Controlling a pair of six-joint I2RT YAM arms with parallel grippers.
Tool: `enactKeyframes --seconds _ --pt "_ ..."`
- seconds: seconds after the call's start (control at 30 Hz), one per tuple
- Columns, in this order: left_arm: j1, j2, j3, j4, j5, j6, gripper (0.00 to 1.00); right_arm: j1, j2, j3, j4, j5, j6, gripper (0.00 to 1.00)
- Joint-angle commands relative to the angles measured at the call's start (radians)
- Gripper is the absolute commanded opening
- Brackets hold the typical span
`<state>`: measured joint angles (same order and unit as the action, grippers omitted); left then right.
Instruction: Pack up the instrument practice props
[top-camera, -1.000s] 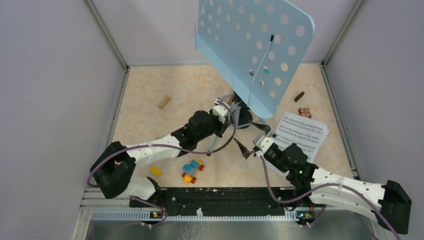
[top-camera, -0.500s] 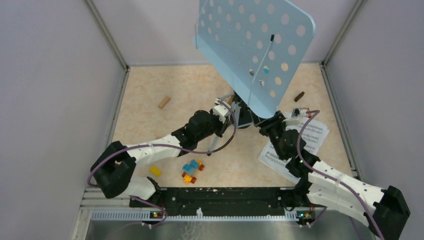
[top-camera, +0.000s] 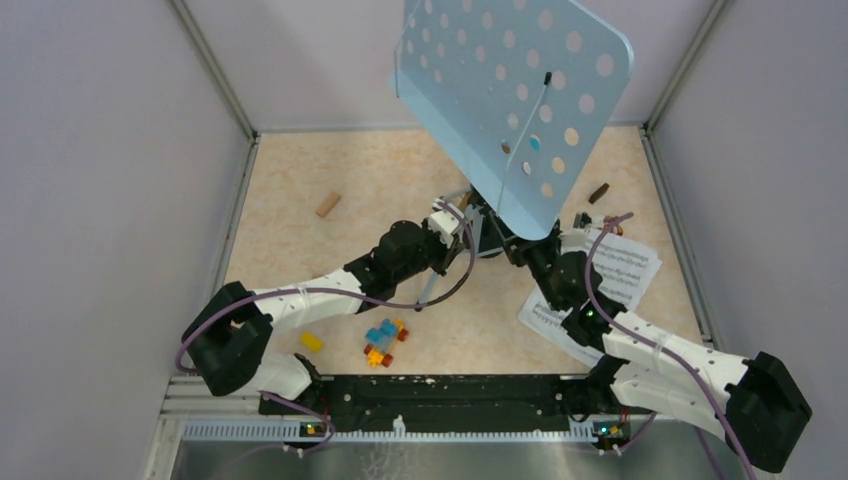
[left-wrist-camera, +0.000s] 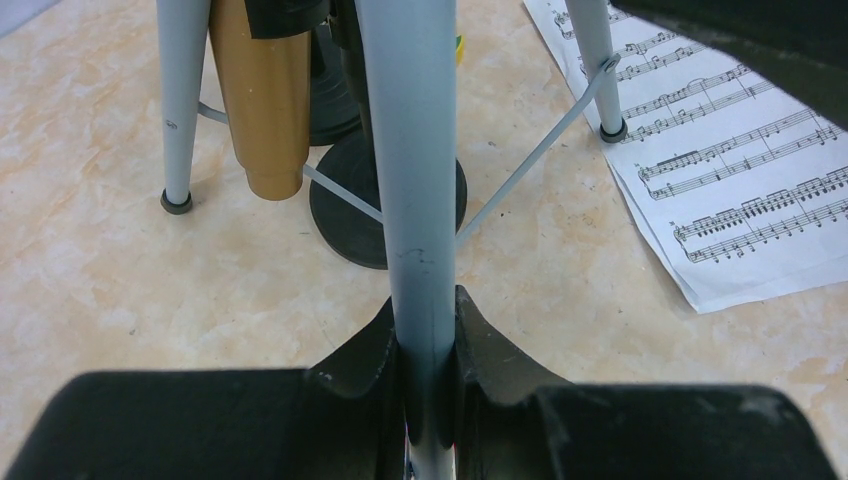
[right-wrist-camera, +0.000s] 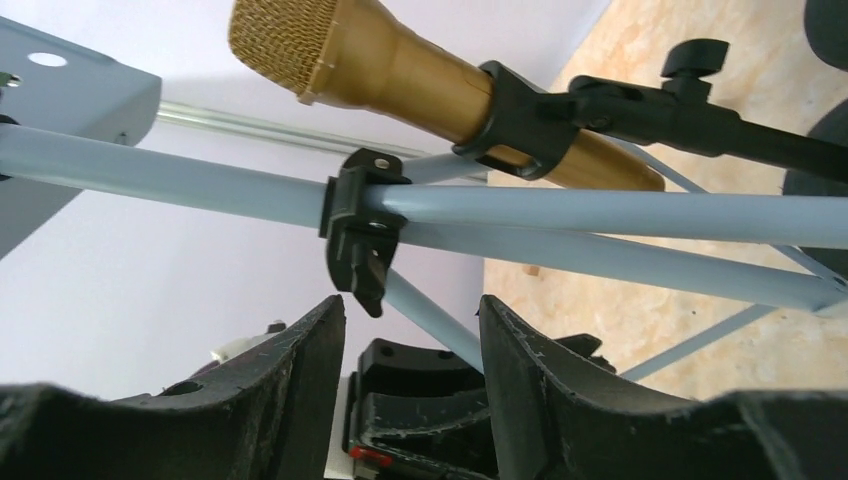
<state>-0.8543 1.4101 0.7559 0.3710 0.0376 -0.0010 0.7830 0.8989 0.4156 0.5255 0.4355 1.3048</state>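
Observation:
The pale-blue perforated music rack (top-camera: 515, 100) stands on tripod legs at the table's middle back. My left gripper (top-camera: 462, 225) is shut on one of its pale-blue tubes (left-wrist-camera: 415, 200), seen in the left wrist view (left-wrist-camera: 428, 340). Behind the tube are the gold microphone (left-wrist-camera: 262, 100) and a black round base (left-wrist-camera: 385, 205). My right gripper (top-camera: 527, 250) is open under the rack. In the right wrist view (right-wrist-camera: 412, 320) a thin leg tube (right-wrist-camera: 440, 325) passes between its fingers, below the black clamp (right-wrist-camera: 362, 225) and the clipped gold microphone (right-wrist-camera: 400, 70). Sheet-music pages (top-camera: 625, 275) lie under my right arm.
A colourful toy-block car (top-camera: 383, 342) and a yellow block (top-camera: 310, 341) lie near the front. A wooden block (top-camera: 327, 205) lies at the back left, a dark one (top-camera: 598, 193) at the back right. Grey walls close in three sides.
My right arm has moved a short way toward the rack's legs. A page now sticks out nearer, beneath it. The left arm stays put.

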Motion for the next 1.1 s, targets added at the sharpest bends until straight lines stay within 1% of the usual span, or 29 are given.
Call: enactKeyframes --seconds 0.0,0.17,0.33,0.47,0.53,0.57,0.67,0.77,0.83,0.93,0.97,1.0,1.07 --pt "-0.033 0.025 0.029 -0.023 0.079 0.060 0.00 -0.008 0.004 0.056 0.106 -0.002 -0.010 0.51" --pt "-0.034 0.029 0.031 -0.023 0.080 0.061 0.00 -0.026 0.030 0.083 0.100 -0.028 -0.016 0.46" --pt "-0.034 0.026 0.030 -0.025 0.075 0.061 0.00 -0.059 0.073 0.115 0.101 -0.070 -0.014 0.34" --pt "-0.034 0.030 0.031 -0.026 0.079 0.061 0.00 -0.077 0.100 0.115 0.114 -0.108 0.011 0.19" --pt "-0.034 0.032 0.034 -0.029 0.080 0.061 0.00 -0.080 0.107 0.112 0.116 -0.136 0.017 0.16" --pt "-0.034 0.031 0.034 -0.029 0.081 0.060 0.00 -0.080 0.107 0.112 0.115 -0.145 0.012 0.16" --pt "-0.034 0.029 0.034 -0.030 0.078 0.062 0.00 -0.081 0.102 0.106 0.119 -0.174 -0.001 0.27" --pt "-0.034 0.027 0.034 -0.029 0.076 0.064 0.00 -0.081 0.095 0.101 0.130 -0.182 -0.006 0.28" --pt "-0.034 0.027 0.033 -0.030 0.077 0.064 0.00 -0.082 0.095 0.102 0.123 -0.184 -0.009 0.24" --pt "-0.034 0.031 0.038 -0.033 0.083 0.063 0.00 -0.082 0.098 0.103 0.116 -0.181 -0.012 0.13" --pt "-0.034 0.030 0.038 -0.035 0.086 0.064 0.00 -0.082 0.101 0.104 0.116 -0.181 -0.019 0.03" --pt "-0.035 0.030 0.038 -0.034 0.087 0.064 0.00 -0.083 0.103 0.105 0.116 -0.182 -0.031 0.00" --pt "-0.035 0.030 0.038 -0.035 0.087 0.065 0.00 -0.082 0.110 0.118 0.122 -0.192 -0.110 0.00"
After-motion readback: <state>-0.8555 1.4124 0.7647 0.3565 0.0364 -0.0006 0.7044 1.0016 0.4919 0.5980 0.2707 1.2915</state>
